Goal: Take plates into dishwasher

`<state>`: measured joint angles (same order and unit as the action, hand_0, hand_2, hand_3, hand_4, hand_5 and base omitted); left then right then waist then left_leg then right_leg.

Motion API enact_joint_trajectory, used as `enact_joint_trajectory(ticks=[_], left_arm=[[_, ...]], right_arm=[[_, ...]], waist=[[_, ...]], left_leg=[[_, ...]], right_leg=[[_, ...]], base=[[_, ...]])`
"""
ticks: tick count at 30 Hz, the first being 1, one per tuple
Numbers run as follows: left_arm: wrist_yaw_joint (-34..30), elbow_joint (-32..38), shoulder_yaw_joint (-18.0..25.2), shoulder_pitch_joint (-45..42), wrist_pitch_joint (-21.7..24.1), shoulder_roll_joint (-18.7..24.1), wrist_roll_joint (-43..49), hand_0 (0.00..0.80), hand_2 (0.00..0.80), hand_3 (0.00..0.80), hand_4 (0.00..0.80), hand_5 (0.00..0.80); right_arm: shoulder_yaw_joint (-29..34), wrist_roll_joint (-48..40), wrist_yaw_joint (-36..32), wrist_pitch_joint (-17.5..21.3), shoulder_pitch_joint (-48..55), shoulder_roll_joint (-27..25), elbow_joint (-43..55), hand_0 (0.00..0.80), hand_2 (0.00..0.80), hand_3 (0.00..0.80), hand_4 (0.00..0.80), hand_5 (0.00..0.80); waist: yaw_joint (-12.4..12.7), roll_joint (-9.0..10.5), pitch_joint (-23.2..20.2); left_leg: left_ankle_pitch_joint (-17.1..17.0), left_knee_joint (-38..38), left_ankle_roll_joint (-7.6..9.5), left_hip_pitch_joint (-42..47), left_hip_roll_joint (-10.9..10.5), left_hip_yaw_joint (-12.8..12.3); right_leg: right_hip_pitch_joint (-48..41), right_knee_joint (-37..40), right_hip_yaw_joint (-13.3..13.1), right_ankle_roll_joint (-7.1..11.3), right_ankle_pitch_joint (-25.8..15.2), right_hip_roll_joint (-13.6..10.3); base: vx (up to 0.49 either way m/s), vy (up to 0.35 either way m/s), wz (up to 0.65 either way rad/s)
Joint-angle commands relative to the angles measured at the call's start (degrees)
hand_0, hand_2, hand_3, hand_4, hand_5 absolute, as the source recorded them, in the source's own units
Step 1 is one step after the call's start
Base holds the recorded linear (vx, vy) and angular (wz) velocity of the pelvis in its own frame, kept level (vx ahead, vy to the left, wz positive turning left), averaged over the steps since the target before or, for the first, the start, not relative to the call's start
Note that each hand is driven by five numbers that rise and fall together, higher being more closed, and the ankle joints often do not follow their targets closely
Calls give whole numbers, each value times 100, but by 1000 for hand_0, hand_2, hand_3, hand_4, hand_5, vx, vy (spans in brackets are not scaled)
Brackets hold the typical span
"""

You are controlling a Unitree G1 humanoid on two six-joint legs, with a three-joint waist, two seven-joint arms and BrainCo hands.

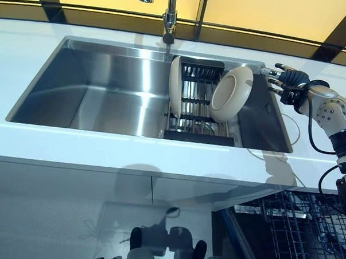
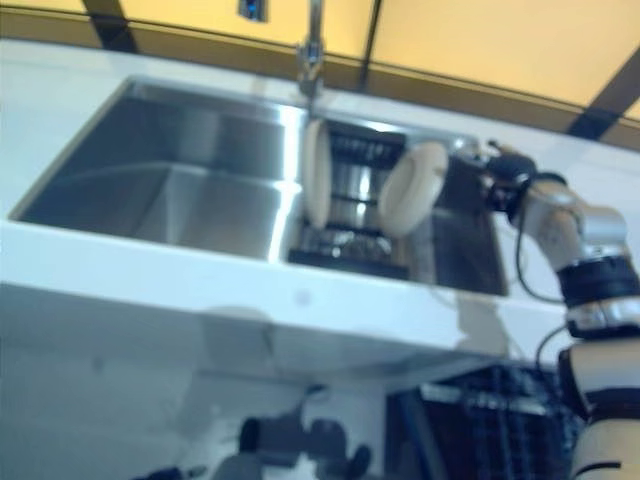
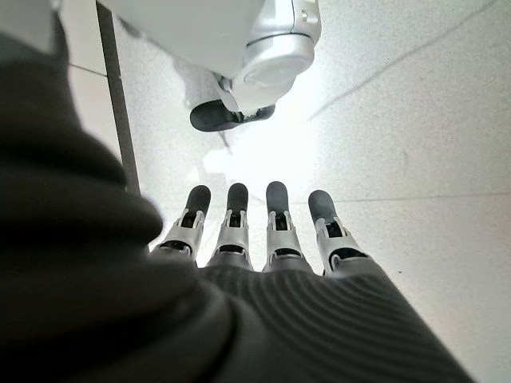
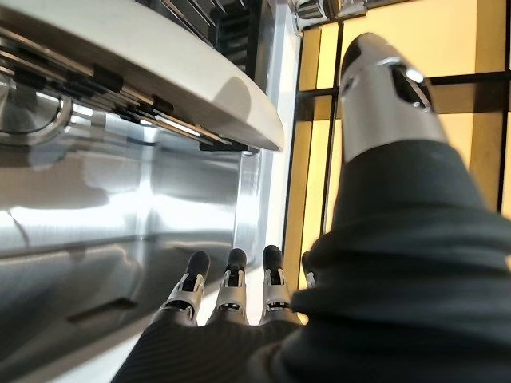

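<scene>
White worktop (image 1: 105, 152) with a steel sink (image 1: 102, 92) under a tap (image 1: 168, 21); yellow panels behind.

Left eye view: two pale plates on edge in the sink's dark rack (image 1: 197, 102): upright plate (image 1: 174, 86) at the rack's left, tilted plate (image 1: 232, 93) at its right. Right robot hand (image 1: 285, 78) just beside the tilted plate, fingers straight, empty. Dishwasher rack (image 1: 292, 222) open below.

Right eye view: same layout.

Left wrist view: left robot hand (image 3: 255, 231) low, over the floor (image 3: 415, 120), fingers straight, idle.

Right wrist view: plate rim close, not touched.

Judged stiff, smooth, likely slippery and breakable; best taken by the near rim, thumb opposite fingers.
</scene>
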<state>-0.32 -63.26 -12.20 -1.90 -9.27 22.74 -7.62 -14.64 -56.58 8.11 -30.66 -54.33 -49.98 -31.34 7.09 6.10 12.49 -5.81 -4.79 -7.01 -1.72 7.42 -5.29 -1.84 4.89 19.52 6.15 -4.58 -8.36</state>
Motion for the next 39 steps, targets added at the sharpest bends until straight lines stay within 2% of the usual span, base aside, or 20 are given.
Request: enact_joint_trajectory(ticks=[1, 19, 33, 39], left_arm=[[52, -86, -145, 106, 71, 191, -10, 0, 0, 0, 0, 0], [370, 171, -148, 45, 331, 224, -102, 0, 0, 0, 0, 0], [359, 226, -213, 41, 407, 239, -188, 0, 0, 0, 0, 0], [345, 224, -223, 28, 429, 215, -214, 0, 0, 0, 0, 0]], right_arm=[[-451, -156, -27, 180, -867, -95, 183, 0, 0, 0, 0, 0], [-499, -46, -14, 92, -773, 38, 162, 0, 0, 0, 0, 0], [-532, -29, -120, 138, -789, -17, 19, 0, 0, 0, 0, 0], [-551, -1, -200, 40, -800, -14, -12, 0, 0, 0, 0, 0]], waist=[[87, 83, -50], [184, 120, 33], [178, 103, 82], [177, 93, 91]], left_leg=[[326, -21, 156, 180, -39, -93], [310, -21, 155, 140, -61, -42], [311, -21, 151, 129, -64, -53], [309, -21, 148, 141, -65, -52]], right_leg=[[33, -61, 113, 440, -124, -350], [-17, -29, 144, 426, -112, -324], [-17, -20, 129, 420, -104, -323], [-30, -13, 122, 413, -99, -318]], base=[[18, 17, 6], [1, 1, 0], [0, 0, 0], [0, 0, 0]])
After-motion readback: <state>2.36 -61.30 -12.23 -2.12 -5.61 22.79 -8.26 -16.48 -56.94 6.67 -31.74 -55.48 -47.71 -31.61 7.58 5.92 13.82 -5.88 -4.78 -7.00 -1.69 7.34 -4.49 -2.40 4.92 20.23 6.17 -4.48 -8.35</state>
